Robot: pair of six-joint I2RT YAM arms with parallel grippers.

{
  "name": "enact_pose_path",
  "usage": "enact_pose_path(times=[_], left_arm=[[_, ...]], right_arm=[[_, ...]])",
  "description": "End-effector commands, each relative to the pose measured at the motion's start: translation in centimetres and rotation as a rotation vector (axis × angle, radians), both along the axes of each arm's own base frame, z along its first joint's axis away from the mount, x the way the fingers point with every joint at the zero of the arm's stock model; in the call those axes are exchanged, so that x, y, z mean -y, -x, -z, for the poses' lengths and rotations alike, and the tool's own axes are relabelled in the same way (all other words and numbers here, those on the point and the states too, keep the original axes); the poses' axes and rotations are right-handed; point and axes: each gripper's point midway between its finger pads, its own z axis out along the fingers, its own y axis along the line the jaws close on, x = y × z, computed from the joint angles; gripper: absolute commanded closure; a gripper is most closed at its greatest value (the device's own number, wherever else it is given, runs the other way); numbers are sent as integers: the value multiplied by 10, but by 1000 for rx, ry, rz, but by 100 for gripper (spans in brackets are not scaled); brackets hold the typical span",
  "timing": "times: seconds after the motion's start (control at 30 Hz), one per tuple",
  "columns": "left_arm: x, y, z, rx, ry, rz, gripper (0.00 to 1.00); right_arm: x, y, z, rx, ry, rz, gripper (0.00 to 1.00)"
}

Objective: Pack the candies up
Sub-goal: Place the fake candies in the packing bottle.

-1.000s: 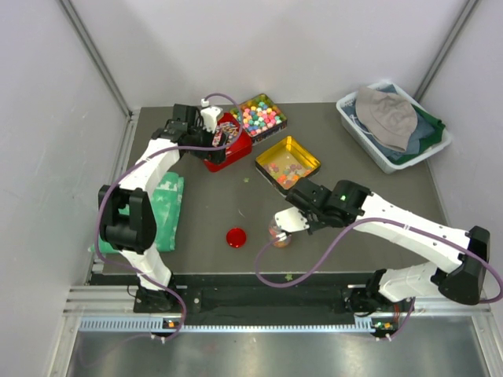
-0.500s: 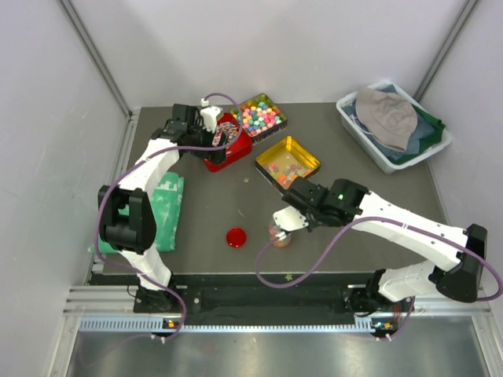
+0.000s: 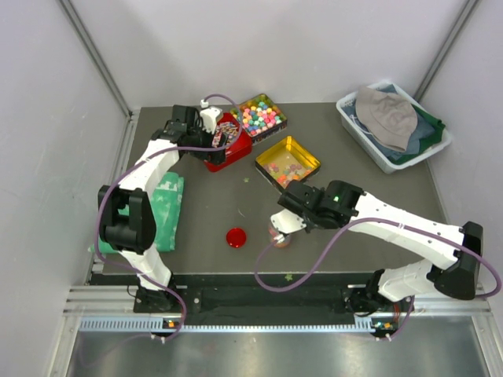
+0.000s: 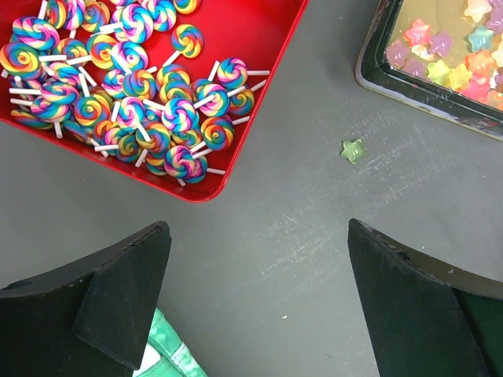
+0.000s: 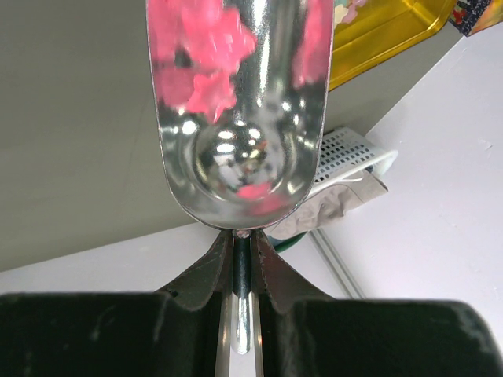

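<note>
The right claw (image 5: 242, 253) is closed on the thin handle of a metal scoop (image 5: 240, 118), and the two fingers press the handle from both sides. Pink shapes show in the shiny bowl of the scoop; I cannot tell if they are candies or only reflections. From the top camera, this claw stands just above a small jar (image 3: 280, 239) near the front of the surface (image 3: 212, 204), and a red lid (image 3: 236, 237) lies near the jar on its left.

The candies (image 3: 286, 166) are small star pieces in pink, yellow, orange and green. Most of them lie in the yellow tin (image 3: 306, 156) at the middle of the surface. One green star (image 4: 353, 150) lies alone on the surface, between this tin and the red tin (image 4: 259, 71) of lollipops (image 4: 149, 102).

The left claw (image 4: 257, 236) is wide open and holds nothing; it hangs over the bare surface just beside the corner of the red tin.
</note>
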Motion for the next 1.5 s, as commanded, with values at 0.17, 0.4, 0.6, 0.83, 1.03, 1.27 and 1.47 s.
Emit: enact_pose_path(times=[0.17,0.4,0.6,0.83,1.03,1.27,1.47], left_arm=[[2,-3,-23,70,40,2,1],[2,-2,-22,71,41,5,1],[3,-2,-20,64,47,8,1],[14,-1,-16,42,91,55,1],[53,3,-50,67,289,198,1],[116,8,-104,30,581,405,1],[175,13,-119,-24,704,523,1]], right_arm=[[-11,-2,-17,53,-18,-25,100],[-11,-2,-17,54,-14,-27,100],[-15,-3,-25,67,-44,-25,100],[-23,-8,-55,101,-168,7,100],[-13,-46,-58,84,-362,150,100],[-17,-109,-39,99,-637,296,100],[-42,-121,-25,66,-767,341,100]])
